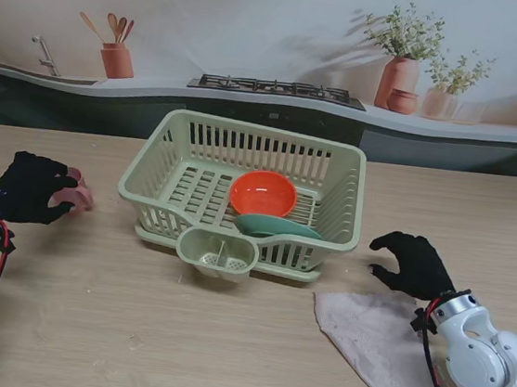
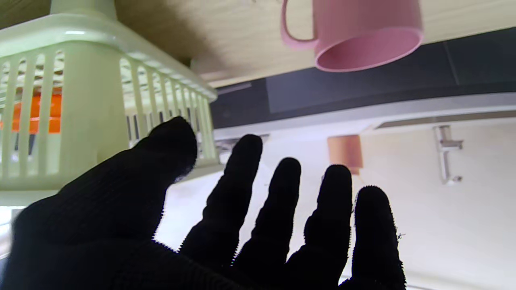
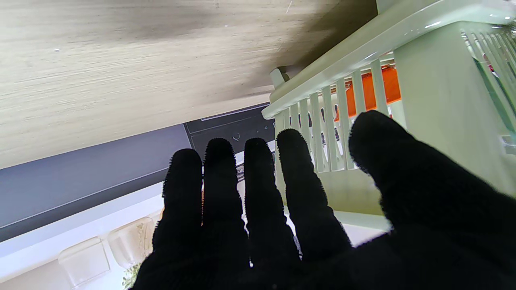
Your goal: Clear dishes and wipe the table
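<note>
At the centre of the frame, on the wooden worktop (image 1: pixel 243 332), stood a pale green dish rack (image 1: pixel 346 180) holding an orange bowl (image 1: pixel 263 192) and a green plate (image 1: pixel 278 227). Left of it, the left hand (image 1: pixel 27 188) hovered with fingers spread, holding nothing, just short of a pink cup (image 1: pixel 81 189). At lower right, the right hand (image 1: pixel 414 264) was likewise spread and empty, at the far edge of a beige cloth (image 1: pixel 372 342).
</note>
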### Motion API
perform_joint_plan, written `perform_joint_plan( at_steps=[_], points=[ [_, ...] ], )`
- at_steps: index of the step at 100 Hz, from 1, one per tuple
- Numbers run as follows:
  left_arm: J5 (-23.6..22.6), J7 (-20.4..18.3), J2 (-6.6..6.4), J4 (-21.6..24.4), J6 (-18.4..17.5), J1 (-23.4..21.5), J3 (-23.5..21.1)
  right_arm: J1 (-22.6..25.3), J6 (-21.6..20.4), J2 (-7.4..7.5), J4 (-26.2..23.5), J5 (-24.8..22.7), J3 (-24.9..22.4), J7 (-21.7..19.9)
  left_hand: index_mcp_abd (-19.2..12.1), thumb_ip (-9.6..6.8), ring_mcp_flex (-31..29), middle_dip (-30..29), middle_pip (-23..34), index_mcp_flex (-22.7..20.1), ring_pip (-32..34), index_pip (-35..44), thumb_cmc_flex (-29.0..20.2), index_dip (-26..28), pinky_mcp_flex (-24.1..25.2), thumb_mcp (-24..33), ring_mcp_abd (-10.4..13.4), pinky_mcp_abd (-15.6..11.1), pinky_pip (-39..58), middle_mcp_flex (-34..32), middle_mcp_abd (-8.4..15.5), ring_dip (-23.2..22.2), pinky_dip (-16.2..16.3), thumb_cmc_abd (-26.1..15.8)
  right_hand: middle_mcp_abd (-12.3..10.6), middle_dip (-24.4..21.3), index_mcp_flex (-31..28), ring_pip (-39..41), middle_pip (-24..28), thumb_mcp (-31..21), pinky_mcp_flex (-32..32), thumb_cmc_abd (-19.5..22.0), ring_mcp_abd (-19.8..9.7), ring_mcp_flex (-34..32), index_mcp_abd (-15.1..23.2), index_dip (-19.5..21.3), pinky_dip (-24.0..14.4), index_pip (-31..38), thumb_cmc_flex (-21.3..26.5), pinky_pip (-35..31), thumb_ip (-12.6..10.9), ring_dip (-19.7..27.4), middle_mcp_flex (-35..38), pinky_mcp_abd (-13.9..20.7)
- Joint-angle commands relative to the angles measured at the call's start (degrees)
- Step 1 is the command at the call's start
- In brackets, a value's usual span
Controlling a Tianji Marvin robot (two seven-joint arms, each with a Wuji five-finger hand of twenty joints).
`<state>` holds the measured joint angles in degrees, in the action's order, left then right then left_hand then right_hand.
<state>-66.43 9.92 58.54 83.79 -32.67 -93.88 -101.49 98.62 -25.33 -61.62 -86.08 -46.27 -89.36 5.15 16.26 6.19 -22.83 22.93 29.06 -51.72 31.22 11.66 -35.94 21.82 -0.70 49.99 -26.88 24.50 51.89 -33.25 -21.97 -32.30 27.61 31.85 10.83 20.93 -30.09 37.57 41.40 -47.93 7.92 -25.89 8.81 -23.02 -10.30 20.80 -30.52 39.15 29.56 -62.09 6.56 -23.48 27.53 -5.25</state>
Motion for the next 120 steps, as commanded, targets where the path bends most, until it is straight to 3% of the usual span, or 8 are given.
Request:
perform_joint_plan(
  at_steps=[1,30,59,76,120],
  points=[
    [0.0,-0.4,-0.22,-0.6,0.8,-0.8,-0.2,0.3,-0.1,0.07,-0.4,-0.1,0.1,-0.9,1.1,0.56,2.6,-1.5,-0.7,2.5,-1.3,-1.2,1.5,-0.7,1.8,2.2,1.1,-0.9,-2.4,2.2,1.3,1.0,-1.7,1.5,-0.6,0.3,-0.5,0.4,0.6,-0.7,-0.8,0.7,-0.7,0.8,0.0,-0.2,-0.9,0.4,0.7,0.1,-2.5,-0.2,0.4,1.9],
    [-0.9,0.9,-0.25,-1.9,3.9,-1.9,0.1,0.4,0.1,0.1,-0.6,-0.2,0.2,-1.1,0.6,1.21,4.7,-1.9,-1.4,5.1,-4.7,-2.4,3.9,-1.9,4.8,1.3,3.3,1.1,-9.9,5.3,2.7,1.7,-5.9,1.0,-0.6,0.3,-0.5,0.4,0.6,-0.7,-0.8,0.7,-0.7,0.8,-0.1,-0.2,-0.9,0.4,0.7,0.1,-2.5,-0.1,0.5,1.9],
    [1.6,0.5,0.04,-4.4,5.3,-0.3,2.0,0.4,0.6,0.13,-0.8,-0.1,0.6,-1.4,0.5,1.12,2.9,-1.7,-0.8,5.7,-3.8,-2.6,3.4,-2.2,5.0,1.5,3.8,1.2,-11.0,5.8,2.6,0.6,-5.8,1.4,-0.6,0.3,-0.5,0.4,0.6,-0.8,-0.8,0.6,-0.8,0.7,0.1,-0.2,-0.9,0.4,0.7,0.1,-2.5,-0.1,0.5,1.9],
    [0.8,1.8,-0.2,-6.4,6.0,1.1,3.2,0.3,0.6,0.17,-0.8,-0.2,0.8,-1.5,1.1,1.2,4.4,-1.6,-0.8,6.7,-4.2,-3.1,3.7,-2.6,5.0,1.6,3.6,1.5,-11.7,7.3,2.7,0.4,-5.6,1.6,-0.6,0.3,-0.5,0.4,0.6,-0.8,-0.8,0.6,-0.8,0.7,0.0,-0.1,-0.9,0.5,0.6,0.2,-2.5,-0.1,0.6,1.9],
    [0.5,2.3,-0.62,-10.3,7.0,4.0,5.6,0.5,1.1,0.19,-1.2,-0.2,1.1,-1.8,0.5,1.37,7.3,-2.4,-2.3,9.2,-8.3,-5.0,4.1,-5.0,5.8,1.6,6.6,0.8,-15.5,10.2,4.2,2.2,-5.0,1.8,-0.6,0.3,-0.5,0.3,0.5,-0.9,-0.9,0.5,-0.8,0.7,0.1,-0.1,-1.0,0.5,0.6,0.2,-2.4,-0.1,0.6,1.9]
  ],
)
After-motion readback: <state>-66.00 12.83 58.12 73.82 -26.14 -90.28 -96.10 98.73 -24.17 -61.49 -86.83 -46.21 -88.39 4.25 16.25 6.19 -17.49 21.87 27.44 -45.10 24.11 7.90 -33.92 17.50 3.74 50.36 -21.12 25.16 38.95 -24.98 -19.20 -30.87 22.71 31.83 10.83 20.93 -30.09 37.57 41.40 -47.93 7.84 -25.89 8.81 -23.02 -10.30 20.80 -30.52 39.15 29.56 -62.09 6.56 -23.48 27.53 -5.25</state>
